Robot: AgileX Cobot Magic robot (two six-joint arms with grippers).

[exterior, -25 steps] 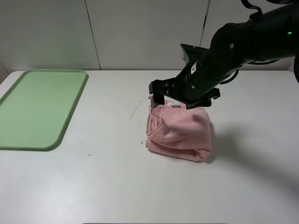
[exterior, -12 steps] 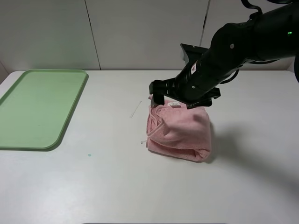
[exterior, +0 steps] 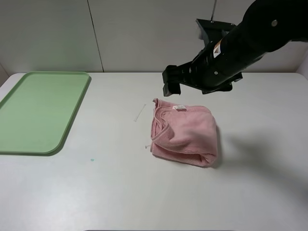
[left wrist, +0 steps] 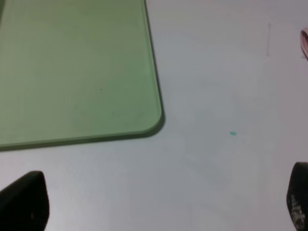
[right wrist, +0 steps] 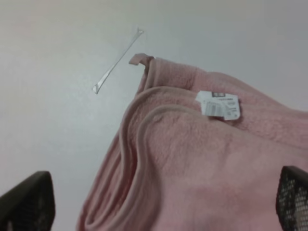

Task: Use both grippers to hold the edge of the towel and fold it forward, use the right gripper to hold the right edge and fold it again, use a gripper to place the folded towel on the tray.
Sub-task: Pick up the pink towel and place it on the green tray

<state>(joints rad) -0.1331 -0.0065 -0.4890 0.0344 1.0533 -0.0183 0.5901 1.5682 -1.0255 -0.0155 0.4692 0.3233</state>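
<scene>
Lifted since a second ago, the right gripper [exterior: 198, 87] is now seen above and beyond the far edge of the towel [exterior: 185, 130], where earlier it was set low over that edge. Its jaws are spread wide and nothing is held between them. The towel is not seen to have shifted: it lies as a lumpy folded bundle right of the table's [exterior: 120, 192] middle, label [exterior: 179, 108] uppermost, well apart from the tray [exterior: 38, 110] at the left, which carries nothing. The left gripper [left wrist: 161, 204] is likewise spread and empty, held over bare table near the tray's corner. Both folds are judged done, and only the carry to the tray is left. Trouble is most likely there: the layers are stacked loosely with hems showing on the left side, so if only the top layer is pinched the bundle may be pulled open on lifting and the folds undone. A long crossing is also required — if the towel is gripped at one edge, the rest may be dragged along the table or left draped over the tray's rim. A thin clear strip [exterior: 140, 113] lies just beside the towel and could be swept along.
</scene>
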